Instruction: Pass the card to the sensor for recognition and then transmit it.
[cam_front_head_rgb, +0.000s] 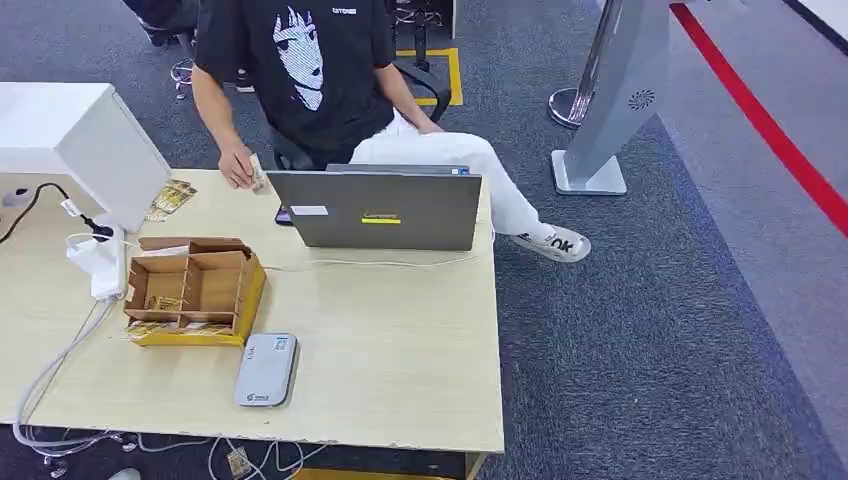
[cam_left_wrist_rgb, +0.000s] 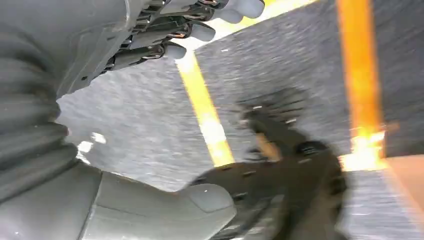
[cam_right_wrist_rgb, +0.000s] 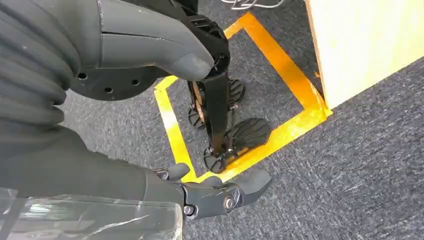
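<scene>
Hanging over carpet, your left hand (cam_left_wrist_rgb: 150, 30) and right hand (cam_right_wrist_rgb: 150, 65) spread empty fingers; head view has sensor (cam_front_head_rgb: 267, 369) on bench (cam_front_head_rgb: 400, 350).

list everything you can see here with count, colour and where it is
table: 1, light wood, centre-left
laptop: 1, grey, far side of table, open
cardboard organiser: 1, brown, compartments, left of centre
card reader: 1, silver-grey, near edge, in front of organiser
cards: small stack, yellowish, far left by white box
white box: 1, far left corner
cables: several, white and black, left edge
kiosk stand: 1, grey, on carpet right
person: 1, black shirt, seated behind laptop
left robot hand: grey, empty, above carpet
right robot hand: grey, empty, above floor tape
</scene>
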